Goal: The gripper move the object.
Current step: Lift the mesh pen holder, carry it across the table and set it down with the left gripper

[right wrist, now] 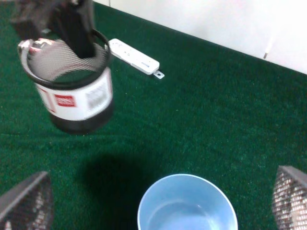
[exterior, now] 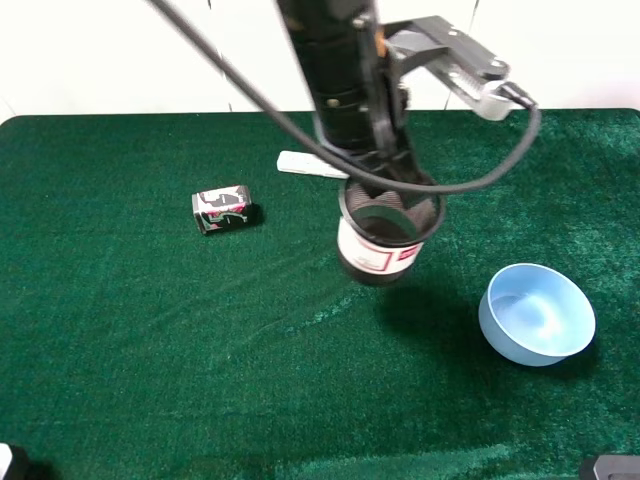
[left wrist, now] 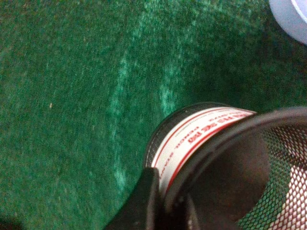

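Observation:
The black wire-mesh cup with the white red-bordered label hangs in the air above the green cloth, slightly tilted, with its shadow below it. My left gripper reaches down from the back and is shut on the cup's rim, one finger inside and one outside. In the left wrist view the cup fills the lower right beside a black finger. The right wrist view shows the held cup too. My right gripper is open and empty, over the bowl's near side.
A light blue bowl stands right of the cup and shows in the right wrist view. A small black-and-pink can lies at the left. A white remote-like bar lies behind the cup. The green cloth covers the table.

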`<state>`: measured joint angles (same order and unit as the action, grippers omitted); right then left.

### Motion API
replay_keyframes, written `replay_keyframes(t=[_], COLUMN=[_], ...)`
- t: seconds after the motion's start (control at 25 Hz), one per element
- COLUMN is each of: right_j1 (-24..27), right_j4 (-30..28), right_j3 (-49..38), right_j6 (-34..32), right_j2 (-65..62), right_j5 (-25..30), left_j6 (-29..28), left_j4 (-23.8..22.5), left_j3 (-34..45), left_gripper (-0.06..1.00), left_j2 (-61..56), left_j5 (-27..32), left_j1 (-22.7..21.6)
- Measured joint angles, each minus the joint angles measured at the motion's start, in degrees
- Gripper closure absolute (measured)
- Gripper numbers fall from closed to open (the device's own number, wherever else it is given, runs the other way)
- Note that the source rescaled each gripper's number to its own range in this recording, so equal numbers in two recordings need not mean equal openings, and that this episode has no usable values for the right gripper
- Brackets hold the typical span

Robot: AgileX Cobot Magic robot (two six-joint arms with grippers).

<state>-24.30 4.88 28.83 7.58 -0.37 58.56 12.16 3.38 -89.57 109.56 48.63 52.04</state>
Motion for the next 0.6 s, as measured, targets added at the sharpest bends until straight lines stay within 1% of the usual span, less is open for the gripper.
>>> replay_keyframes(t=[0.16,0.28,0.48,0.6], right_j1=[0.0,0.0,0.0,0.0], right_j4=[0.1,0.1,0.1,0.1], right_j3=[0.0,0.0,0.0,0.0], right_j6=[0.0,0.0,0.0,0.0], right_j2=[0.0,0.0,0.0,0.0], right_j5=[0.0,0.0,0.0,0.0], left_j6=[-2.2,-4.1,-6.1,-7.1], left_j4=[0.0,-0.1,-0.3,-0.4], left_j3=[10.3,17.3,27.6,33.5], left_gripper=[0.94,0.94,0.94,0.94], left_j2=[-7.5,-13.0,-21.2,-25.5], left_j5=[-2.7,-3.5,-5.1,-7.1], left_j1=[-2.0,-4.2,-9.0,-11.9])
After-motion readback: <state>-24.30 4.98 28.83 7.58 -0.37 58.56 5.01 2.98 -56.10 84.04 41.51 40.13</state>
